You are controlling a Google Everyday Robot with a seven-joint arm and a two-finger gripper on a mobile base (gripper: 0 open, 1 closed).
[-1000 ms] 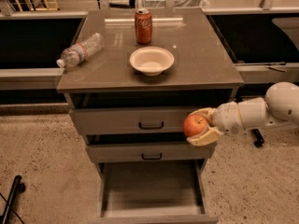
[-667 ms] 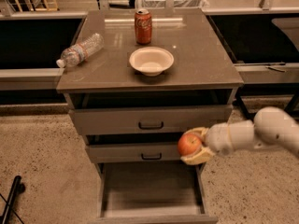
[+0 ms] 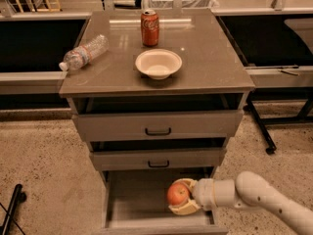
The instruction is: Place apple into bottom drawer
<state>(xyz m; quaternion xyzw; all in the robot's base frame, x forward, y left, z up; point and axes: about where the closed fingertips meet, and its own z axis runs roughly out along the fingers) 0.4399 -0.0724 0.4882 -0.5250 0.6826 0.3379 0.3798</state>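
The small round red-orange apple is clamped between the two cream-coloured fingers of the gripper. One finger is set above the fruit and one below, so the pincer is closed on the apple.

The gripper is located over the right part of the open bottom drawer, a shallow pale grey wooden tray. Whether the apple touches the drawer floor cannot be told. The white tubular arm is extended from 4 o'clock and is passed over the right wall of the drawer.

At 12 o'clock of the apple, just beside it, the grey middle drawer front with its black handle is found. Above that, the wider grey top drawer is seen.

On the grey-brown cabinet top three items are placed well apart from the gripper:
- a white round bowl at the centre;
- a red soda can, upright, at 12 o'clock of the bowl;
- a clear plastic bottle, on its side, at 9 o'clock.
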